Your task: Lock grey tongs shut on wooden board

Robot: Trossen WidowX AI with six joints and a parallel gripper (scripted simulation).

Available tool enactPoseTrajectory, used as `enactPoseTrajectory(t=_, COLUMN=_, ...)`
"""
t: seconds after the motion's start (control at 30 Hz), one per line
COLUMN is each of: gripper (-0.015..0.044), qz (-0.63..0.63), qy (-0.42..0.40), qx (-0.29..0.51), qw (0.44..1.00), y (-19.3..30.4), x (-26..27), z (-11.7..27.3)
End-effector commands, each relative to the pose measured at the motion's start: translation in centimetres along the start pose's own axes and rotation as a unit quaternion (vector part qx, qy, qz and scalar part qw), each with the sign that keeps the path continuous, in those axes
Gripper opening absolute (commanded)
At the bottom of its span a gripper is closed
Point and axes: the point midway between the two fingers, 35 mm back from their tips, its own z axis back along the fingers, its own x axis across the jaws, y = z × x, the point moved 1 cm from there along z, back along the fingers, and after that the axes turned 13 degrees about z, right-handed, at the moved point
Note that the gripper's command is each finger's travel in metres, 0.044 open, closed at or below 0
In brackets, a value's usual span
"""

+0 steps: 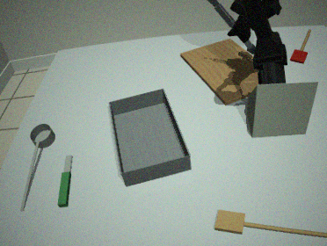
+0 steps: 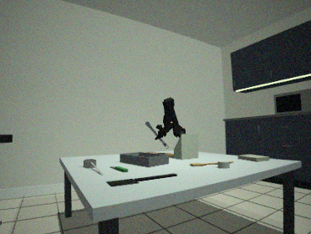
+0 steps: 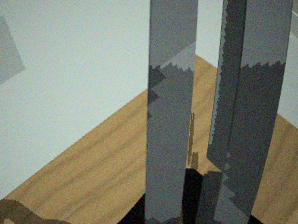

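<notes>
Gripper (image 1: pixel 239 34) (image 2: pixel 158 133) (image 3: pixel 178 177) nearly shut on 1 pair of tongs (image 1: pixel 228 18) (image 2: pixel 155 133) (image 3: pixel 170 110), which hangs tilted above 1 board (image 1: pixel 204 59) (image 3: pixel 100 155). The tongs' 2 arms stand side by side, apart in the wrist view. 1 tin (image 1: pixel 149 136) (image 2: pixel 144 160) holds 0 items. Top view also shows 1 green-handled tool (image 1: pixel 64 188) (image 2: pixel 119 169) and 1 red-headed tool (image 1: pixel 299 56).

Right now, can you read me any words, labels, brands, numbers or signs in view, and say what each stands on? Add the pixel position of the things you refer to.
There are none that I can read: nothing shows on the roasting tin (image 1: pixel 147 136) (image 2: pixel 144 160), the wooden board (image 1: pixel 207 59) (image 3: pixel 105 150) or the green-handled tool (image 1: pixel 64 189) (image 2: pixel 120 169).
</notes>
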Motion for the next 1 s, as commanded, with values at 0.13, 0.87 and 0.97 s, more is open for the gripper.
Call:
enactPoseTrajectory(t=0.13, gripper=-0.0150, qz=0.004, qy=0.001, qx=-0.005, qw=1.000, y=-0.16, x=-0.04, z=0.02)
enactPoseTrajectory(t=0.87, gripper=-0.0150, qz=0.001, qy=-0.002, qx=-0.002, qw=1.000, y=-0.11, x=-0.02, z=-0.05)
enactPoseTrajectory(t=0.97, gripper=-0.0150, qz=-0.008, qy=-0.012, qx=0.010, qw=1.000, y=0.00, x=0.06, z=-0.35)
